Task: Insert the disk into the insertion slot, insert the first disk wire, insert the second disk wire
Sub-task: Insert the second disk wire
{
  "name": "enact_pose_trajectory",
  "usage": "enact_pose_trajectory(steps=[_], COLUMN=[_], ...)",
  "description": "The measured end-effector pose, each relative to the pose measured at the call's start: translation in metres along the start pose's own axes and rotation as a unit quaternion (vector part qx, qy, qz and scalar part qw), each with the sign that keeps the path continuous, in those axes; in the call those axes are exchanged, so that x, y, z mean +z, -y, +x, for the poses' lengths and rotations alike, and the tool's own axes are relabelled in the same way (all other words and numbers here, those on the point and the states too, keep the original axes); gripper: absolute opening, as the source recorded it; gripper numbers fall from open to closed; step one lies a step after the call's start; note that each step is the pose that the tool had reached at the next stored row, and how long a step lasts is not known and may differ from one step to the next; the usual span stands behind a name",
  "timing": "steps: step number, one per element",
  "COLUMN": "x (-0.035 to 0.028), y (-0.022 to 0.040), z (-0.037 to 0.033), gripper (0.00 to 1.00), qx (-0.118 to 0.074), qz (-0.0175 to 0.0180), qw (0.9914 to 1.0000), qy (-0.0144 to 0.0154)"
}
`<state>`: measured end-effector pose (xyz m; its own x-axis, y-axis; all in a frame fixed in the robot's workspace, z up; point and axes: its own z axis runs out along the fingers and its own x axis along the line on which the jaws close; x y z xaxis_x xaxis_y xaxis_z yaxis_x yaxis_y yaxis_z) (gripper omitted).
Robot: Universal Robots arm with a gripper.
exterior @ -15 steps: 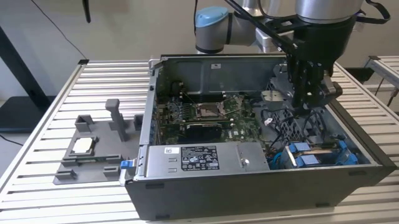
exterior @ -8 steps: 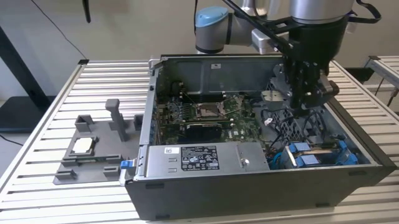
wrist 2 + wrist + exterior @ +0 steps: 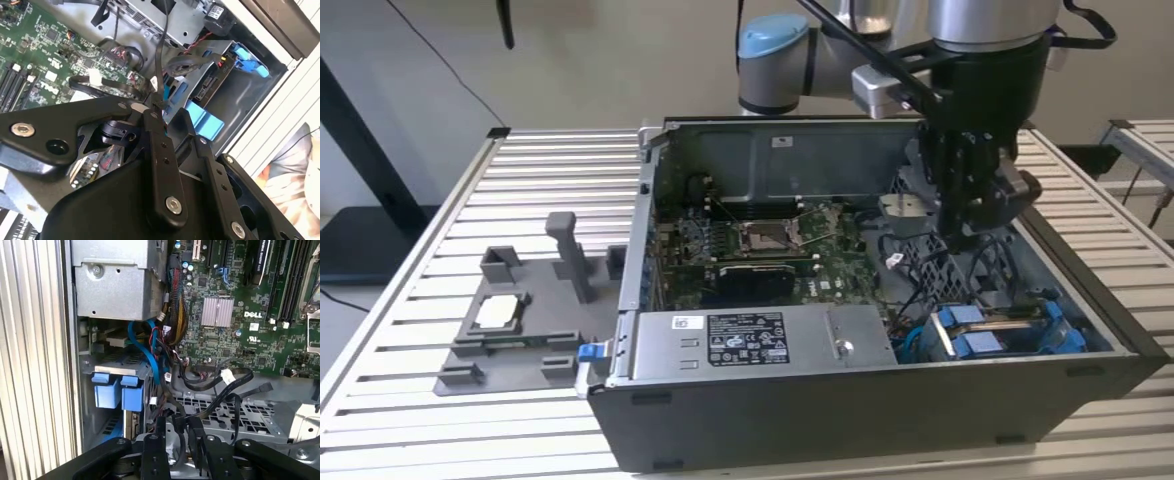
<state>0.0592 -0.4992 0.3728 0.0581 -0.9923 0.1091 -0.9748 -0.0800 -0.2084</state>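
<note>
**Gripper low in the case, near a wire**

Exterior view: 1 arm (image 3: 981, 60) drops near-vertical into the open computer case (image 3: 854, 410), w/ the gripper (image 3: 970, 232) low on the exterior view's right. 1 disk (image 3: 1007, 322) sits in the case's near corner on that side. 1 grey stand (image 3: 520, 335) is outside the case on the table (image 3: 400, 420).

Second wrist view: 2 fingers (image 3: 152, 127) close together, near 1 black wire (image 3: 161, 50).

First wrist view: 2 blue clips (image 3: 107, 392) at the slot (image 3: 115, 371), near the gripper.
</note>
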Motion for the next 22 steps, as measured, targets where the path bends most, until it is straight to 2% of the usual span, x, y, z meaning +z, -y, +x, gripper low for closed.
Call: enact_pose_trajectory(steps=[3, 5, 8, 15, 17, 18, 19, 22], x=[0.0013, 0.0016, 0.0013, 0.0013, 0.0012, 0.0012, 0.0012, 0.0012], y=[-0.0018, -0.0030, -0.0049, -0.0049, -0.0049, -0.0049, -0.0049, -0.0049], z=[-0.0042, -0.0071, -0.0093, -0.0093, -0.0093, -0.0093, -0.0094, -0.0094], gripper=[0.33, 0.33, 0.33, 0.33, 0.24, 0.24, 0.18, 0.16], qx=[-0.007, -0.011, -0.012, -0.012, -0.012, -0.012, -0.012, -0.012], qz=[0.0013, 0.0020, 0.0022, 0.0023, 0.0023, 0.0022, 0.0023, 0.0023], qw=[0.99995, 0.99989, 0.99987, 0.99984, 0.99984, 0.99983, 0.99983, 0.99983], qy=[-0.0070, -0.0099, -0.0104, -0.0125, -0.0130, -0.0131, -0.0131, -0.0132])
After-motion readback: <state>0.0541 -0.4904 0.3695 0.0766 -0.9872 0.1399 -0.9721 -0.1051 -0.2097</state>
